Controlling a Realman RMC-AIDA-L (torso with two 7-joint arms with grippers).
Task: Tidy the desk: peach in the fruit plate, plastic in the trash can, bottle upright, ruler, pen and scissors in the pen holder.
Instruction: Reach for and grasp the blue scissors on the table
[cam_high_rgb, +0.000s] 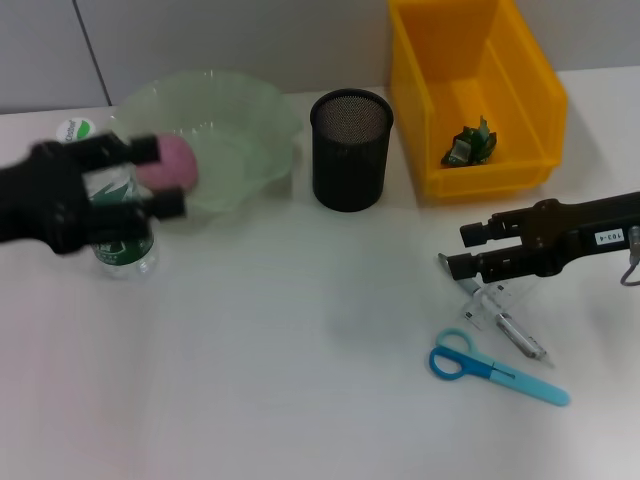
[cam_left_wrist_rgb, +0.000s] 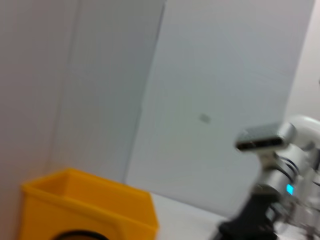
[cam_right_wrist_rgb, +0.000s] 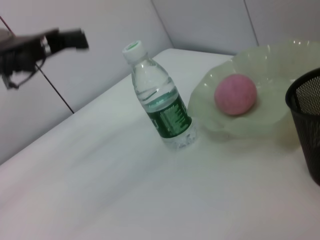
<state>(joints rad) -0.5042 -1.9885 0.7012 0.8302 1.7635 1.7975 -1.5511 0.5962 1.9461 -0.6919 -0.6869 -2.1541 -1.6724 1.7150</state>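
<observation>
The pink peach lies in the pale green fruit plate, as the right wrist view also shows: peach, plate. The bottle stands upright beside the plate. My left gripper hovers open above the bottle and the plate's edge, holding nothing. Green plastic lies in the yellow trash can. My right gripper is open just over the clear ruler and the pen. The blue scissors lie nearer the front. The black mesh pen holder stands mid-table.
The left wrist view shows the yellow trash can and the right arm against a grey wall. In the right wrist view, the bottle and the pen holder's rim flank the plate.
</observation>
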